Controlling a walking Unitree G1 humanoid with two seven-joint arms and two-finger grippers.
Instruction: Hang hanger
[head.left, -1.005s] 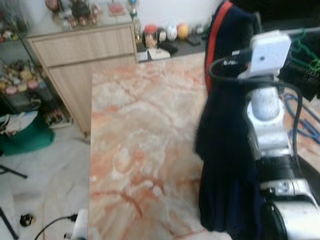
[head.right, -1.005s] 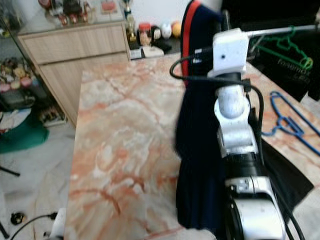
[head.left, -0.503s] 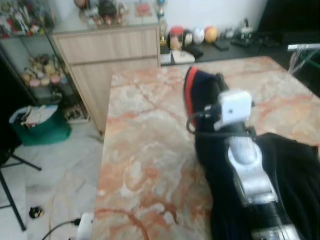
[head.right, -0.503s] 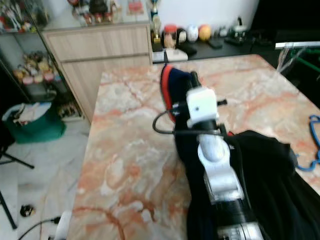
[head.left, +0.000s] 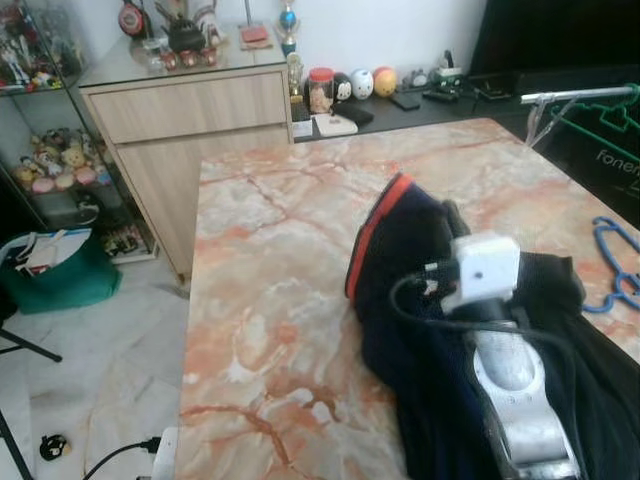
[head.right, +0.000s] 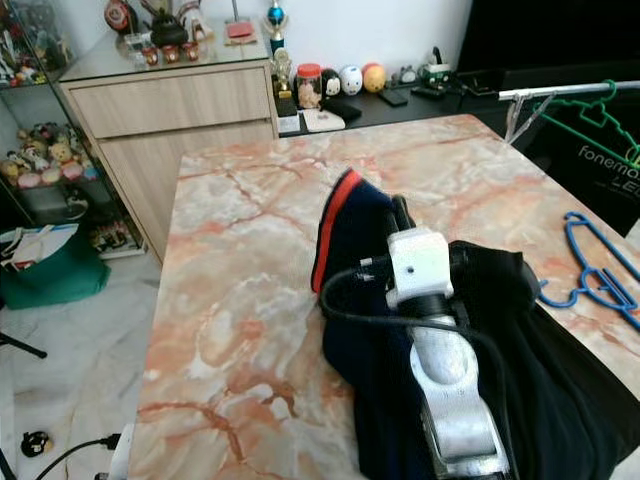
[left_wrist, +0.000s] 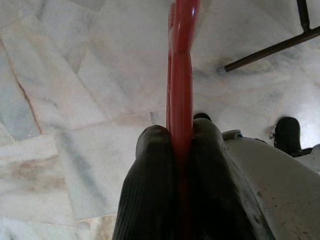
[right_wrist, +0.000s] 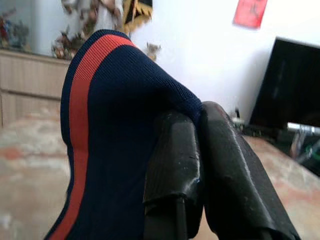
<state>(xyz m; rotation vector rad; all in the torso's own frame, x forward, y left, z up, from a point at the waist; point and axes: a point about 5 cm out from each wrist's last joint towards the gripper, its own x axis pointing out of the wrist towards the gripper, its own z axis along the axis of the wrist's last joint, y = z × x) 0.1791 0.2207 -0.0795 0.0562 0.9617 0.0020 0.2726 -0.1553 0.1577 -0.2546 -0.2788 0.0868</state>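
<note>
**A:** What has changed on the counter (head.left: 270, 260)?

**B:** A second ago the dark garment (head.right: 355, 300) hung high off the right hand (right_wrist: 197, 120). Now it is down, spread on the marble under and behind that hand, its red-striped edge just ahead of the fingertips. The head has also swung, so part of the shift is only the camera.

**A:** Is the hand holding it?

**B:** Yes, the two fingers are pressed together on a fold of the navy cloth.

**A:** And the hanger?

**B:** The left hand (left_wrist: 181, 134) is clamped on a thin red bar (left_wrist: 181, 70), which I take for the hanger. It runs straight out past the fingertips, over the floor (left_wrist: 75, 75). A blue hanger (head.right: 590, 285) lies on the counter well to the right of the right hand, and a green hanger (head.right: 580, 110) hangs on a rail (head.right: 550, 90) beyond it.

**A:** So where does that leave the task?

**B:** Nothing red is on the rail yet, I'd say.

**A:** What can't you see?

**B:** The red bar's hook and far end are cut off, and the garment's shape is lost under the arm.
</note>
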